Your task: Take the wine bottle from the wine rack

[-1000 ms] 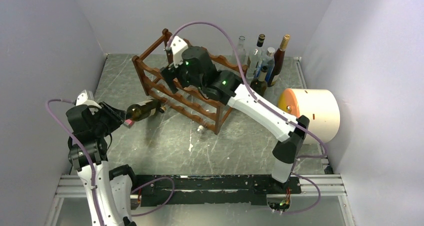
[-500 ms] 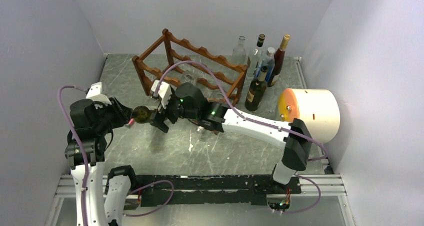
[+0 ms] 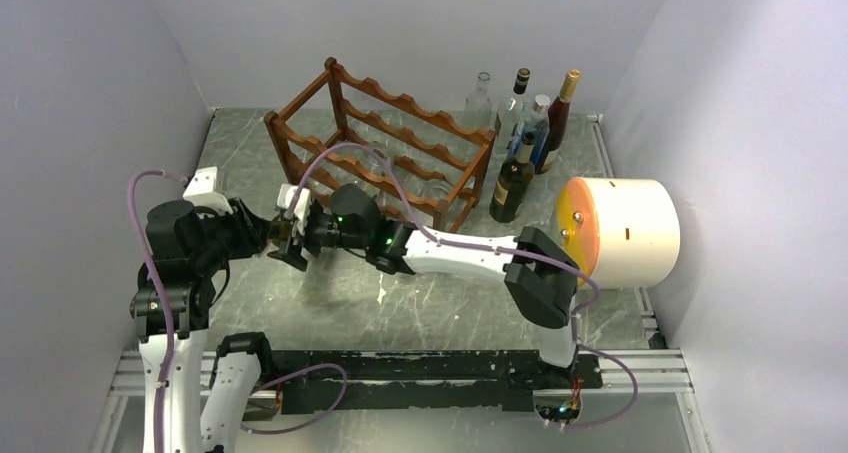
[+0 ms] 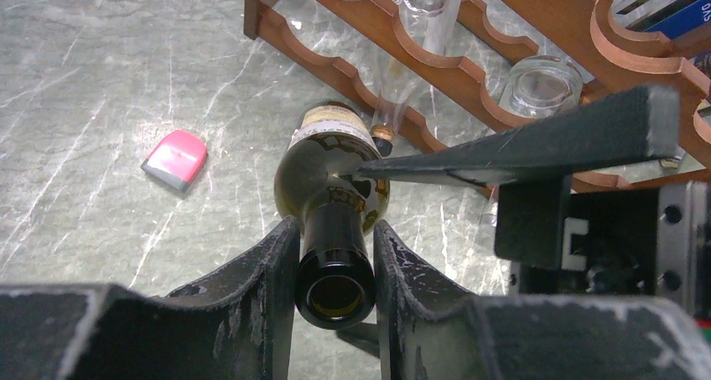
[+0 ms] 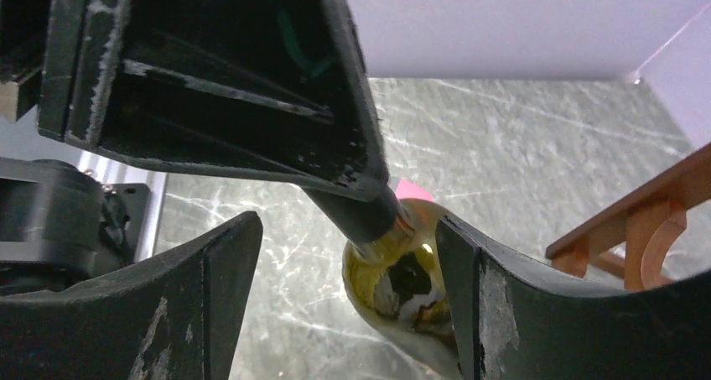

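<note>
My left claw (image 4: 335, 254) is clamped on the neck of the wine bottle (image 4: 331, 166), one finger pressed to each side just behind the open mouth, at the lower middle of the left wrist view. The bottle hangs steeply tilted, neck up, and is out of the wine rack (image 4: 457, 74). Its base points up the frame toward the rack's low front rail, but I cannot tell whether glass and wood touch there. In the top view the bottle sits at centre left, almost hidden between my two claws, in front of the rack's left end and above the bench (image 3: 330, 303). My right claw (image 5: 344, 229) is spread wide around the shoulder of the bottle. Its right wrist view shows a clear gap on the left side, while the finger on the right stands just beside the green glass, so it has hold of nothing. One of its fingers (image 4: 520, 141) crosses the left wrist view as a flat black bar over the bottle's body. A small pink object (image 4: 176, 159) lies on the bench at the left of that view. Clear glass bottles (image 4: 428, 11) lie in the rack's tiers. In the upper right of the top view a group of bottles (image 3: 530, 123) stands upright beside the rack, and a white cylinder with an orange end (image 3: 625, 231) lies at the right.
</note>
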Controlling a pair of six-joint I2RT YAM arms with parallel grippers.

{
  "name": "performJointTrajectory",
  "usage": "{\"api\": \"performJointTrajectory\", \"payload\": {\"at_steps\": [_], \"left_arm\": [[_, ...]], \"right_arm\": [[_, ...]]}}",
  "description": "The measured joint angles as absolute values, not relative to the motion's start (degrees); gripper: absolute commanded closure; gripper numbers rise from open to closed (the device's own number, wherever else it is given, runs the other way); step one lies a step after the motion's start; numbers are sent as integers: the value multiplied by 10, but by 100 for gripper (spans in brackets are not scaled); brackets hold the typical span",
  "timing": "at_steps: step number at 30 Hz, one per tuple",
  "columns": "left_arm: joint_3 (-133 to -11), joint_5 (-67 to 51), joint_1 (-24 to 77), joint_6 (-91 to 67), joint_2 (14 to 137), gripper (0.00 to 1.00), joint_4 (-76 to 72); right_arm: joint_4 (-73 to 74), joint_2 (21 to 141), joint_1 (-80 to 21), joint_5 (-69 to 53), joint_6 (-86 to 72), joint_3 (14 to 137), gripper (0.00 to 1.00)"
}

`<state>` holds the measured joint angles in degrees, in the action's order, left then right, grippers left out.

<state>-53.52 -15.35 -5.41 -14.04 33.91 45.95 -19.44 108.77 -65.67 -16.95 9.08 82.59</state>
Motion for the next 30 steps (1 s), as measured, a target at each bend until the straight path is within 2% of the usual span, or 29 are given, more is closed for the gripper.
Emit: {"api": "performJointTrajectory", "payload": {"at_steps": [3, 6, 9, 12, 13, 14, 16, 19, 21, 28, 30], "left_arm": [[-535, -154, -53, -139, 338, 93, 460], [-535, -154, -53, -139, 336, 93, 462], [-535, -153, -53, -138, 333, 93, 467], [-535, -154, -51, -136, 333, 92, 468], [-536, -155, -51, -135, 333, 85, 470], [-538, -156, -51, -134, 334, 73, 473], [-543, -156, -51, -129, 338, 40, 469], [-564, -164, -51, -122, 343, 6, 458], [-574, -164, -52, -125, 338, 0, 456], [-622, -184, -47, -126, 338, 1, 468], [-642, -176, -47, -126, 336, 1, 470]], "right_arm": [[-227, 1104, -670, -153, 128, 823, 23], [-249, 1119, -681, -140, 158, 823, 33], [-270, 1133, -685, -124, 176, 824, 38], [-284, 1142, -685, -114, 182, 824, 58], [-291, 1144, -685, -108, 185, 824, 66], [-296, 1145, -684, -102, 185, 824, 73], [-307, 1145, -684, -97, 201, 823, 78], [-338, 1142, -684, -82, 189, 821, 82], [-350, 1132, -682, -84, 168, 804, 85], [-376, 1083, -684, -58, 93, 740, 99], [-374, 1062, -684, -56, 62, 717, 100]]}}
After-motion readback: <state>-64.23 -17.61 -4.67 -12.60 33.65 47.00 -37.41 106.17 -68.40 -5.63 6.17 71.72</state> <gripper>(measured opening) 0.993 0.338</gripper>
